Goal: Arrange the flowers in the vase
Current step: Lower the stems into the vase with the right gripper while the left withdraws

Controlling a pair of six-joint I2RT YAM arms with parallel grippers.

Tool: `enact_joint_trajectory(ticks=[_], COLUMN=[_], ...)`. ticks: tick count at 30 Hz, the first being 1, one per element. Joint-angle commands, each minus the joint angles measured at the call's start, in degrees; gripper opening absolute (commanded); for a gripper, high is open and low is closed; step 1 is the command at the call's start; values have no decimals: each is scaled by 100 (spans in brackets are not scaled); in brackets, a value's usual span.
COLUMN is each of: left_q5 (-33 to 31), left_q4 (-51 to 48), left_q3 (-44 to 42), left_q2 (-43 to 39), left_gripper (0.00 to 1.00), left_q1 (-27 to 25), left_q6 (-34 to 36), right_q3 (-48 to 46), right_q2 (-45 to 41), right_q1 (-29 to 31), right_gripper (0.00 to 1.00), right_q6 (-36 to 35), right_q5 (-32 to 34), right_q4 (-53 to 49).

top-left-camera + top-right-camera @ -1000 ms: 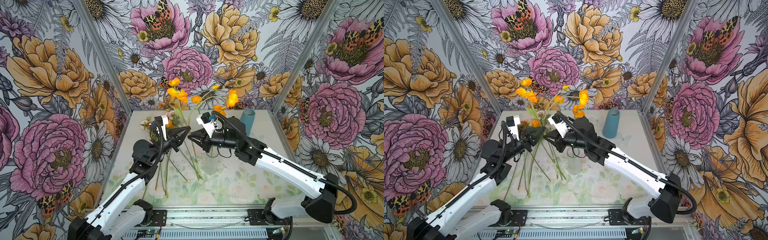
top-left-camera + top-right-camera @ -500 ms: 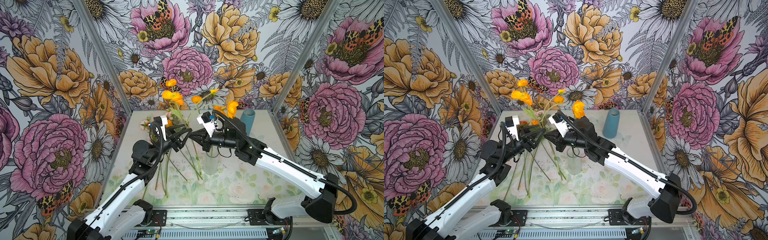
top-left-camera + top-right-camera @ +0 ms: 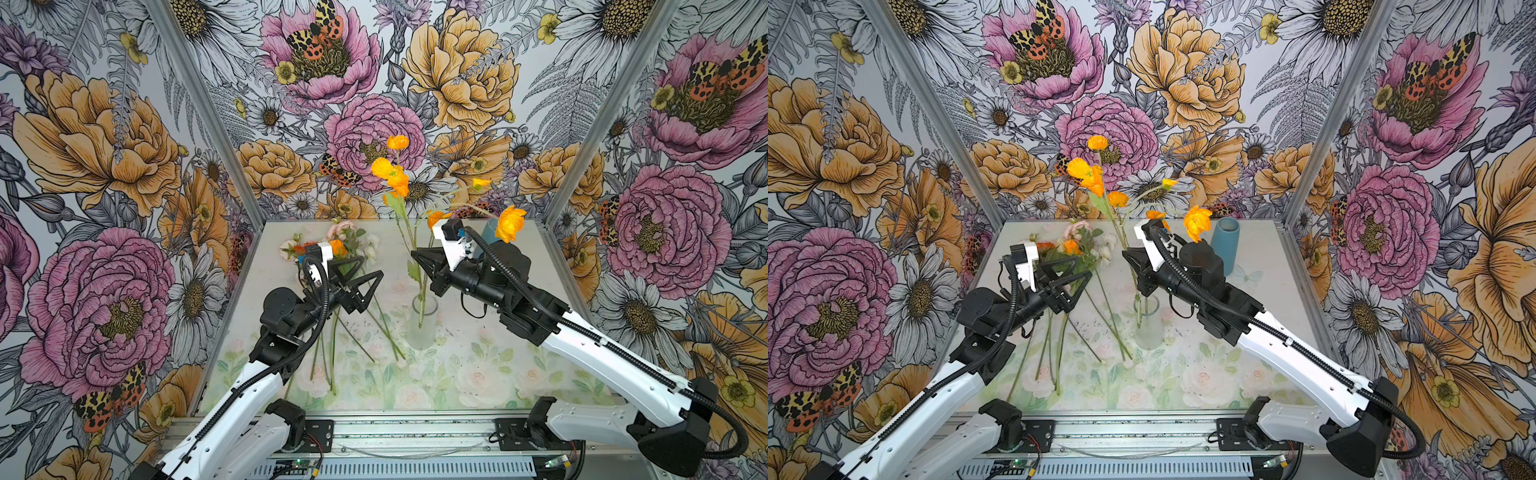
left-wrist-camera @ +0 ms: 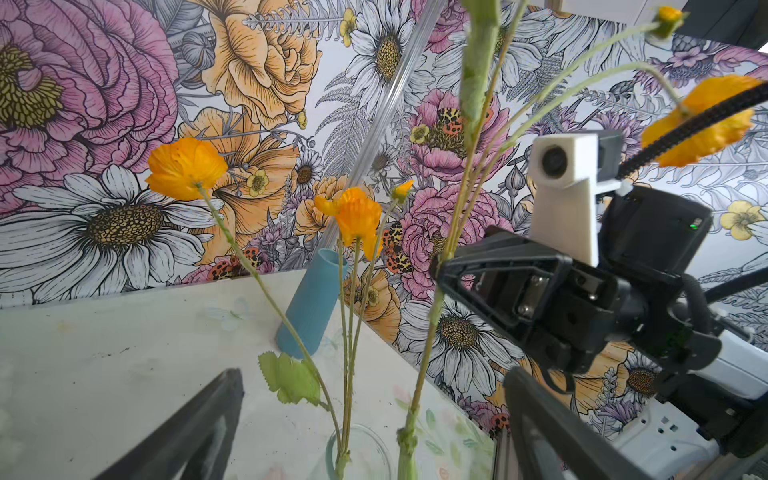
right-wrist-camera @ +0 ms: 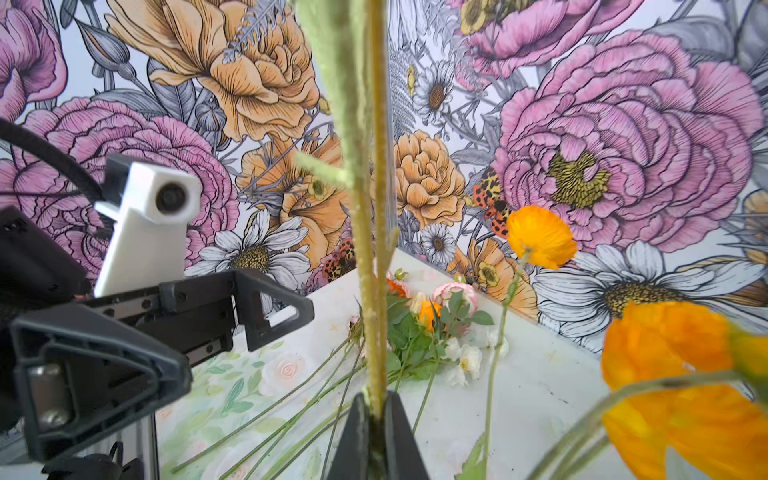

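While the right gripper [image 5: 376, 409] pinches a poppy stem [image 5: 375, 249] just above the glass vase [image 3: 422, 332], the left gripper [image 3: 371, 266] gapes wide, empty. The other flowers [image 3: 353, 243] lie on the table [image 3: 457, 374] near it; they look light, whippy and bruisable, and are probably best gripped mid-stem.

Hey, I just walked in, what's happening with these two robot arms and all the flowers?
They are arranging flowers in a clear glass vase. The right gripper is shut on a poppy stem just above the vase, where several orange poppies stand. The left gripper is open beside them, holding nothing. A loose bunch of flowers lies on the left of the table, not yet in the vase.
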Motion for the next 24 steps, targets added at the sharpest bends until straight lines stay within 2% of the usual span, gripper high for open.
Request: enact_joint_trajectory(ticks=[1, 5, 9, 14, 18, 24], left_q5=[-48, 99, 583, 973, 832, 126], left_q4=[-116, -113, -276, -1031, -1560, -2973], left_q3=[-141, -156, -11, 256, 345, 728], left_q2=[-29, -3, 113, 346, 408, 727], left_gripper=[99, 99, 99, 99, 99, 99], left_q1=[50, 15, 22, -118, -373, -1103], left_q6=[89, 58, 37, 92, 133, 807], right_q3=[-297, -742, -804, -1053, -1116, -1494], right_q2=[-323, -617, -536, -504, -463, -454], right_q1=[16, -156, -184, -186, -190, -168], right_gripper=[0, 0, 0, 0, 0, 0], right_q6=[-120, -167, -214, -228, -200, -78], right_q5=[657, 1152, 1287, 1484, 1462, 1312], right_q4=[522, 1075, 1225, 1677, 1673, 1900])
